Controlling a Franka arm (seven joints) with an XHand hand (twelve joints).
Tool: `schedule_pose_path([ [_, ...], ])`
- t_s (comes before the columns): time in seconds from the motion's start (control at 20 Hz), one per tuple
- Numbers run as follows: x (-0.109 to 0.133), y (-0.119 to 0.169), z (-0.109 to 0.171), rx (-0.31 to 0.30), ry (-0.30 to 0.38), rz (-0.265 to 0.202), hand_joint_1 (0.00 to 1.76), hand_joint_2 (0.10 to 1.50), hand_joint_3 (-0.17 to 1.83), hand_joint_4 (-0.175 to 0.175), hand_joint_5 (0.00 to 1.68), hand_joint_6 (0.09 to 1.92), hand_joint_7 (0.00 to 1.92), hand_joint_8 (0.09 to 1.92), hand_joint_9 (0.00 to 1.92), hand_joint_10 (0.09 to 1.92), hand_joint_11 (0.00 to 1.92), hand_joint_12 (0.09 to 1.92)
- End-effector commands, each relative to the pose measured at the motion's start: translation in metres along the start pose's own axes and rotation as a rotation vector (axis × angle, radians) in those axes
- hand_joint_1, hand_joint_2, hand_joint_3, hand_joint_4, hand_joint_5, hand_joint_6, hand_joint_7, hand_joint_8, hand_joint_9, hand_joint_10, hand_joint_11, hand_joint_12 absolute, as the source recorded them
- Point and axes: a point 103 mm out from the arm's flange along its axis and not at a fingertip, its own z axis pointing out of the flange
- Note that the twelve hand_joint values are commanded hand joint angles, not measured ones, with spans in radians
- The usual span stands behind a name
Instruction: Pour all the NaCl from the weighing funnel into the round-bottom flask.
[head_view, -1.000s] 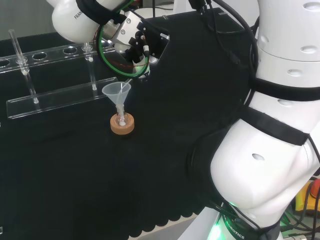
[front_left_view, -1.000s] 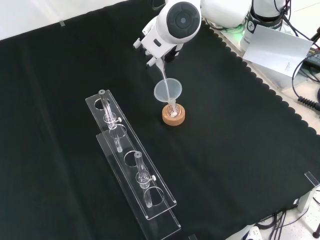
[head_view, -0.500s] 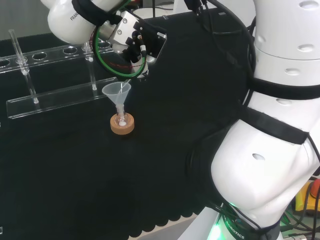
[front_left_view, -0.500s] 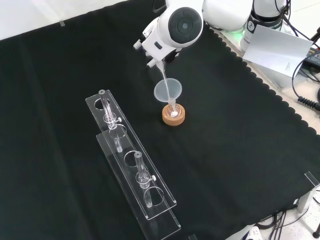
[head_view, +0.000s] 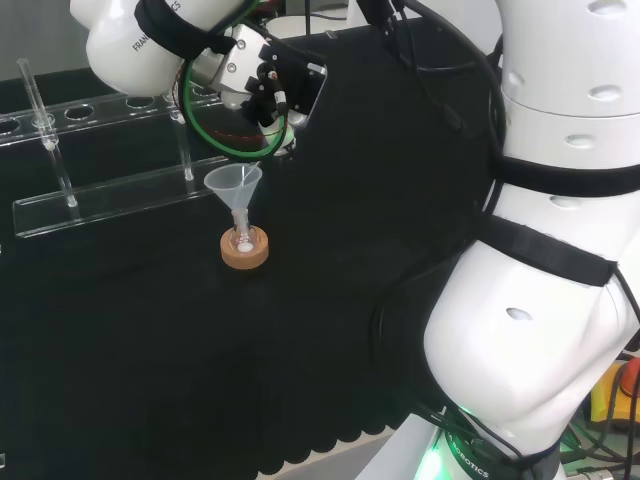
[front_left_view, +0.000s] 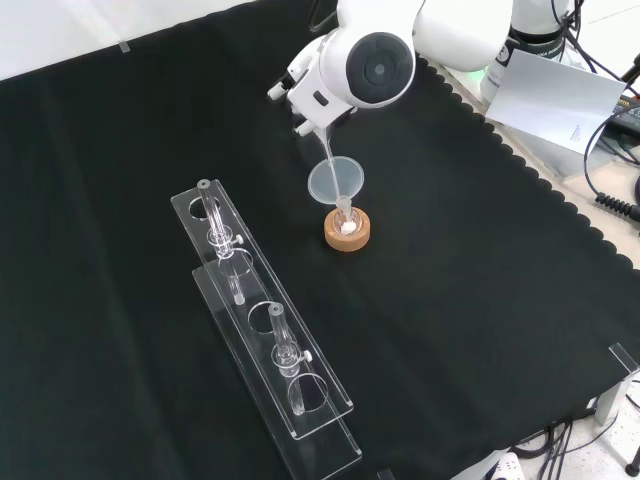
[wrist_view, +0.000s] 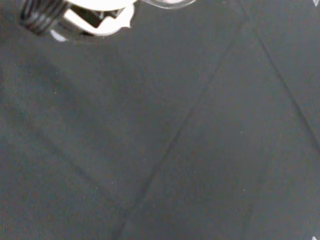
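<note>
A small round-bottom flask (front_left_view: 346, 225) stands in a cork ring (front_left_view: 347, 234) mid-cloth, with white powder at its bottom and a clear plastic funnel (front_left_view: 336, 180) in its neck. The hand (front_left_view: 308, 88) hovers just above and behind it in the front view, shut on a clear weighing funnel (front_left_view: 328, 145) whose thin spout slants down into the plastic funnel's mouth. From the head view the hand (head_view: 268, 85) hangs above and right of the funnel (head_view: 233, 182), flask (head_view: 242, 240) and cork ring (head_view: 245, 251). A blurred white part of the hand (wrist_view: 97, 17) edges the wrist view over bare black cloth.
A clear acrylic test-tube rack (front_left_view: 265, 330) with a few tubes lies left of the flask in the front view, and far left in the head view (head_view: 110, 190). The arm's white link with its grey cap (front_left_view: 378, 68) stands beside the hand. The cloth's scalloped edge (front_left_view: 520, 160) runs at right.
The arm's upper link has swung a little left in the head view, right in the front view, turning the hand slightly. The weighing funnel's spout stays in the plastic funnel; flask and ring are unmoved.
</note>
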Motion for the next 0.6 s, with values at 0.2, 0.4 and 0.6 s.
schedule_pose_path([
  [0.2,0.002,-0.001,-0.007,0.0,-0.04,0.002,1.12,0.69,0.59,0.175,1.28,0.63,1.37,0.28,1.48,0.09,1.03,0.9],
  [0.4,0.003,-0.001,-0.01,0.003,-0.058,0.0,1.12,0.69,0.59,0.175,1.28,0.63,1.37,0.28,1.48,0.09,1.03,0.9],
  [0.6,0.005,0.0,-0.014,0.003,-0.075,-0.003,1.12,0.69,0.59,0.175,1.28,0.63,1.37,0.28,1.48,0.09,1.03,0.9],
])
